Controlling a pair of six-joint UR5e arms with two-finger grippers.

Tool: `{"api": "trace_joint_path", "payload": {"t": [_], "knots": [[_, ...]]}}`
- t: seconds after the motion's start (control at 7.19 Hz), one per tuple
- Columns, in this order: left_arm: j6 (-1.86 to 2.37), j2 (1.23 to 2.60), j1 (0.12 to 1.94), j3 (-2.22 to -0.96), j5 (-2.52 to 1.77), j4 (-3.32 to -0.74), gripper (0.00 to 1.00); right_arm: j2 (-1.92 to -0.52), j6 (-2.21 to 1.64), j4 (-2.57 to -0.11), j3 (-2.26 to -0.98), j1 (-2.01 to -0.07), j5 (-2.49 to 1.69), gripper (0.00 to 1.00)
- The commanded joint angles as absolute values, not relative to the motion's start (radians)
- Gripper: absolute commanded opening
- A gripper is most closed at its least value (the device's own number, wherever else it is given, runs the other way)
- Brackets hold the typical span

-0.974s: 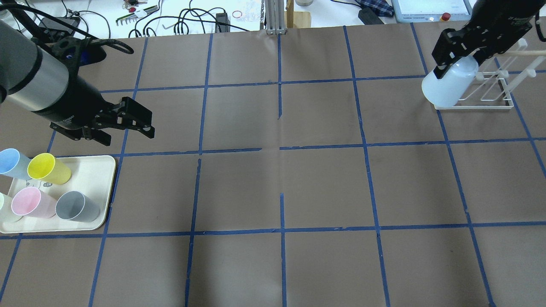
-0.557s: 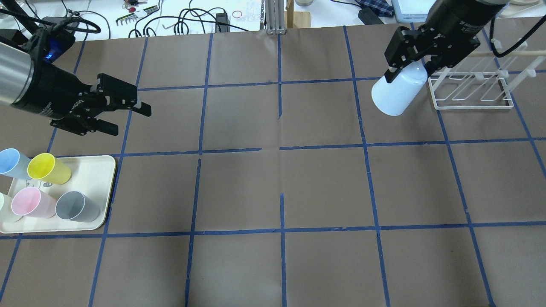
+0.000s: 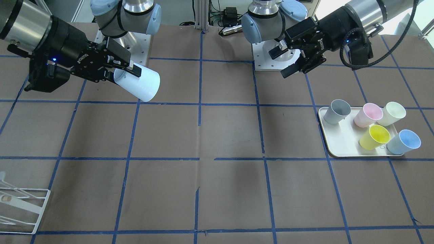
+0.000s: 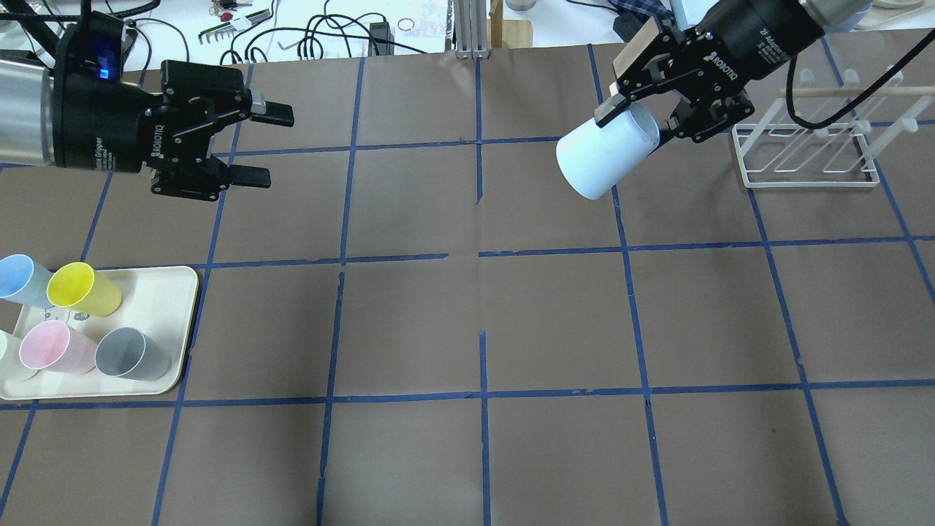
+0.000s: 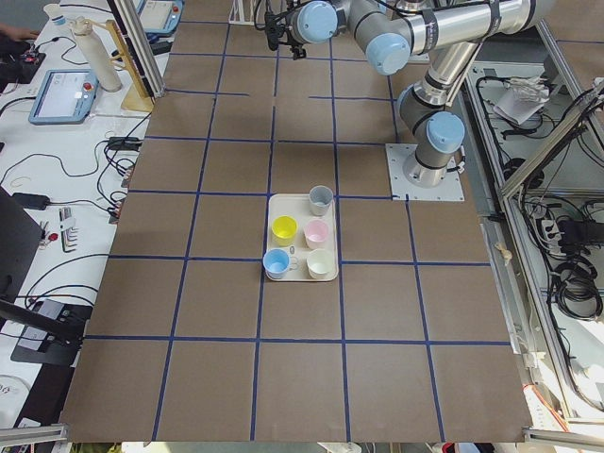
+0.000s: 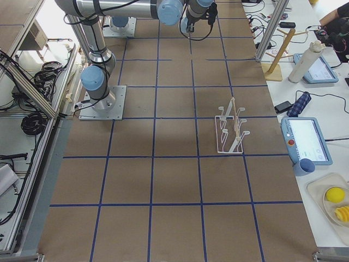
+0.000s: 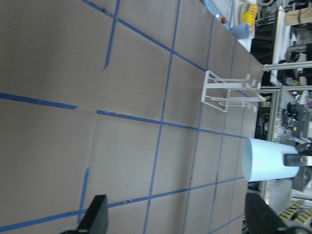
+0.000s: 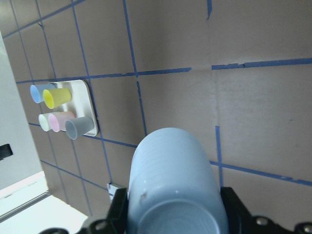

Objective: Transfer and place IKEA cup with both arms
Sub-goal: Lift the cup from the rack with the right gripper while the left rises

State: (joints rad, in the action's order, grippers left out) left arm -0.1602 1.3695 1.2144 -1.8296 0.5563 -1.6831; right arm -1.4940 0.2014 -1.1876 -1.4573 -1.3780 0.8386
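My right gripper (image 4: pixel 641 123) is shut on the base of the pale blue IKEA cup (image 4: pixel 603 161) and holds it in the air on its side, left of the rack, mouth toward the left arm. The cup also shows in the front view (image 3: pixel 139 83), the right wrist view (image 8: pixel 173 185) and the left wrist view (image 7: pixel 268 160). My left gripper (image 4: pixel 270 145) is open and empty, above the far left of the table, with its jaws facing the cup across a wide gap. A second blue cup (image 4: pixel 18 277) stands at the tray's far left corner.
A cream tray (image 4: pixel 168 292) at the near left holds yellow (image 4: pixel 82 288), pink (image 4: pixel 51 347), grey (image 4: pixel 131 353) and cream-white (image 3: pixel 393 113) cups. A white wire rack (image 4: pixel 807 153) stands at the far right. Cables and tools lie beyond the table's far edge.
My right gripper has carried the cup left, away from the rack, and turned its mouth toward the left arm. My left gripper has moved farther back and turned to face right, still open.
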Motion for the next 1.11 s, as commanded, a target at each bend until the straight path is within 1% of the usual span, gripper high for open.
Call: {"api": "trace_joint_path", "payload": {"t": [0.0, 0.14, 0.42, 0.56, 0.7, 0.97], "knots": [[-0.125, 1.376, 1.215, -1.833, 0.369, -1.764, 1.00, -1.474, 0.210, -0.981, -1.459, -1.321, 0.613, 0.33], [-0.108, 1.381, 1.216, -1.841, 0.271, -1.784, 1.00, -1.473, 0.209, -0.912, -1.459, -1.319, 0.557, 0.34], [-0.118, 1.382, 1.235, -1.925, 0.041, -1.772, 1.00, -1.476, 0.210, -0.720, -1.457, -1.319, 0.423, 0.35], [-0.120, 1.382, 1.244, -1.934, 0.037, -1.770, 1.00, -1.480, 0.210, -0.665, -1.457, -1.321, 0.405, 0.35], [-0.123, 1.381, 1.290, -1.930, 0.025, -1.764, 1.00, -1.477, 0.210, -0.605, -1.465, -1.324, 0.372, 0.37], [-0.109, 1.391, 1.341, -1.936, -0.004, -1.663, 1.00, -1.479, 0.210, -0.595, -1.466, -1.351, 0.342, 0.37]]}}
